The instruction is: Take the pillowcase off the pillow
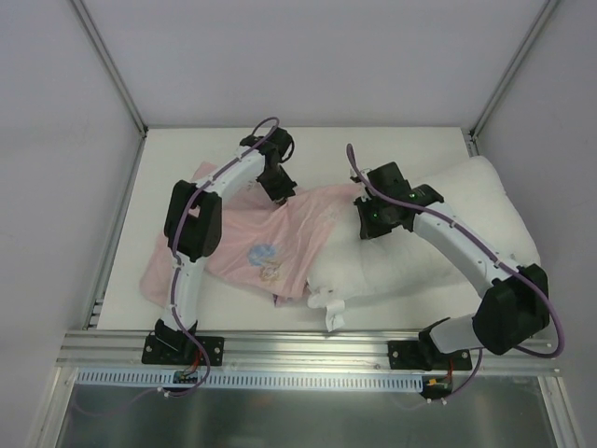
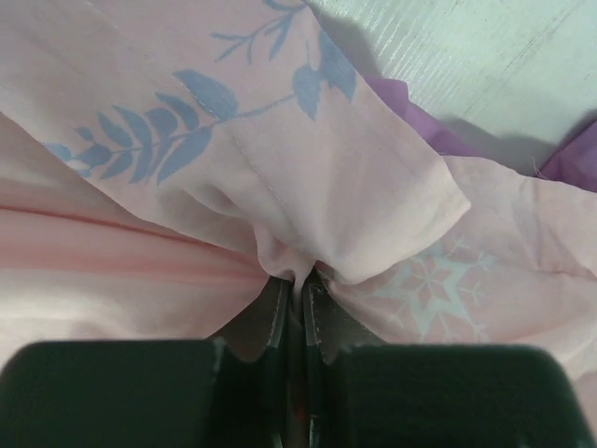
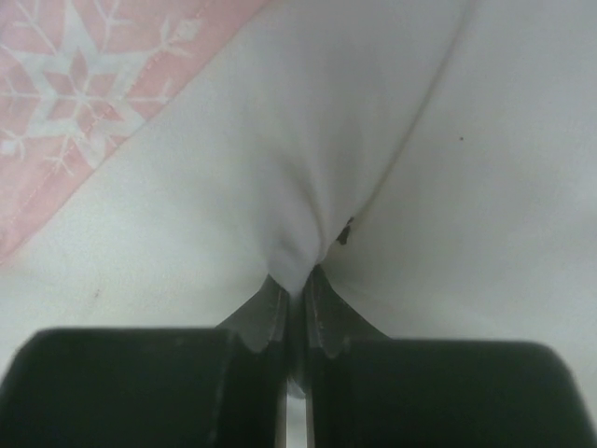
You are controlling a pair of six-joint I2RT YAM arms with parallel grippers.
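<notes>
Between the fingers of the left gripper [image 2: 297, 285], a thin fold of the pillowcase [image 2: 373, 196] is being pinched, the jaws standing almost together with only cloth between them. The right gripper [image 3: 297, 280] is clamping nearly shut as well, on a raised pucker of the pillow [image 3: 448, 168] and its plain white fabric.

Both holds are looking shallow, and that is where I judge the trouble is waiting. The left pinch is taking only a small gather of slippery cloth, so a firm pull may be drawing it out of the jaws. I cannot tell whether that gather is one layer of the cover or more. If the pillow's own fabric is caught with it, pulling would be dragging both things together. The right hold is gripping only the cushion's skin over soft filling. Should that pucker be slipping free, the pillow would be following the cover instead of staying anchored.

From the left gripper's tips the pillowcase is spreading ahead and to both sides, its pale pink inner face up. Blue leaves are showing ahead to the left, a snowflake just to the right, and purple beyond that. Under and ahead of the right gripper's tips the pillow is filling the view, with the cover's pink snowflake edge lying ahead to the left, near but outside its grip.
</notes>
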